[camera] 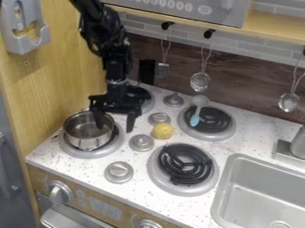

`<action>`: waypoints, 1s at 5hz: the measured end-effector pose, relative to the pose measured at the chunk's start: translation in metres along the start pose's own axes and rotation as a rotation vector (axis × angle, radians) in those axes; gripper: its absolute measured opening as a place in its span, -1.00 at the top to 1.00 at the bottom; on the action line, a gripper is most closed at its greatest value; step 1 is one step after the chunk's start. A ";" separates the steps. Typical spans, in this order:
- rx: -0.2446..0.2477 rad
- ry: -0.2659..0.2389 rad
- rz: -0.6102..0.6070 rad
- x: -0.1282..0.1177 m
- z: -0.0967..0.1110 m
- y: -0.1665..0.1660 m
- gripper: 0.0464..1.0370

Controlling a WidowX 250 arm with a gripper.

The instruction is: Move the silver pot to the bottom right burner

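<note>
Item under inspection: the silver pot (80,130), metal, upright, seated on the lower left burner (76,152), at nine o'clock from the yellow ball-like item (162,130). The destination, the bottom right burner (184,169), lies at about four o'clock from the pot; its black coil is exposed.

Gripper (115,129): at the pot's three o'clock side, fingers spread wide, one over the pot's mouth, the other outside the rim. No hold on the wall is evident; contact cannot be confirmed.

Handling assessment: the pot appears stiff and thin-walled, probably light, and unlikely to break. Smooth metal may slip or swivel if pinched high. Recommended hold: the wall at three o'clock, one finger inside and one outside, taken well below the rim. A hold on one side leaves the far side liable to dip, so a level lift is advised.

Route: toward four o'clock, clearing the stove knob (142,142) between the burners. Risk: setting down off-centre on the coil, leaving the pot tilted.
</note>
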State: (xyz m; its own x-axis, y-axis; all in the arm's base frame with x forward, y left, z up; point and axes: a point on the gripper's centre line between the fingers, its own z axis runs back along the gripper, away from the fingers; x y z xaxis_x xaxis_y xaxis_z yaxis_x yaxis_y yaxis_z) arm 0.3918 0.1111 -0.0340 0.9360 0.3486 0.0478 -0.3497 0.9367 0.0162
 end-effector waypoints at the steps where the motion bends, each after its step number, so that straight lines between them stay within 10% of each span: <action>1: 0.000 0.043 0.008 0.000 -0.015 0.002 -0.80; 3: 0.009 0.038 0.013 0.001 -0.016 0.003 0.42; 5: 0.025 0.016 -0.038 -0.001 -0.012 -0.007 0.93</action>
State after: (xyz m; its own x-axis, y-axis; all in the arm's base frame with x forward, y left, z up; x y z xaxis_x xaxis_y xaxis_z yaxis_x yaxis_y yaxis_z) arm 0.3936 0.1041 -0.0466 0.9490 0.3137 0.0304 -0.3148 0.9482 0.0431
